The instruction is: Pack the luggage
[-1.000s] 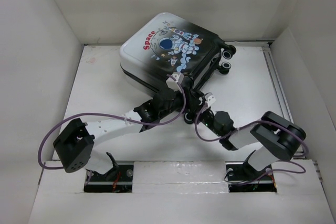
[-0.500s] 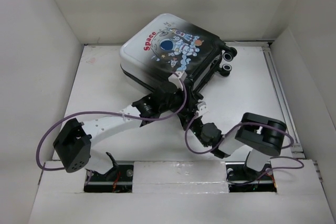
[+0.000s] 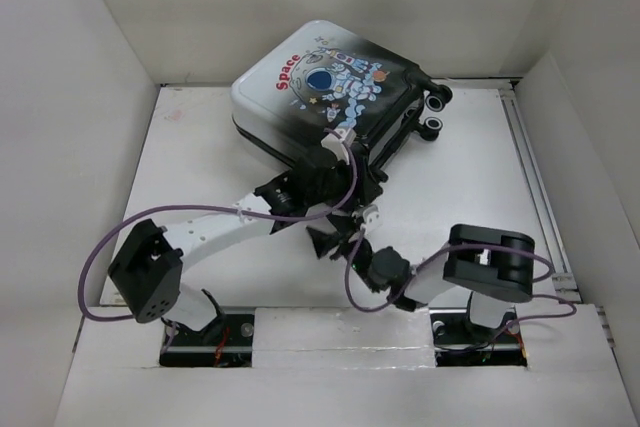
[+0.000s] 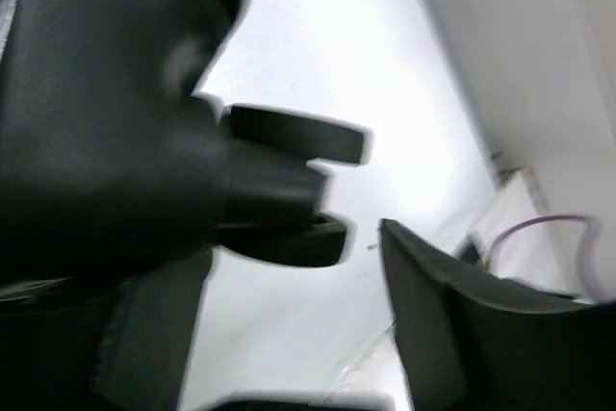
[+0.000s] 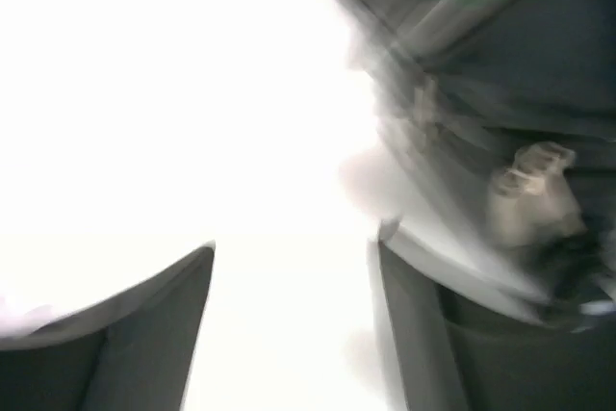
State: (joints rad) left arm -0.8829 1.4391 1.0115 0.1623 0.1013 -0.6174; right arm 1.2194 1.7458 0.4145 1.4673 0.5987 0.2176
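White tabletop (image 3: 200, 157) holds the luggage (image 3: 330, 87) at the far side, lid down. Left pincer (image 3: 350, 160) sits spread wide at its near edge. Right pincer (image 5: 294, 243) hangs spread wide nearby, touching nothing. Packing looks nearly done.

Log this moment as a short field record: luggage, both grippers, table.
luggage: lying flat at the far side of the table, printed shell up, looks closed
wheels: at its right end
left gripper: at the luggage's near edge, fingers apart, nothing clearly held; wrist view blurred
right gripper: open, over bare table, apart from the luggage
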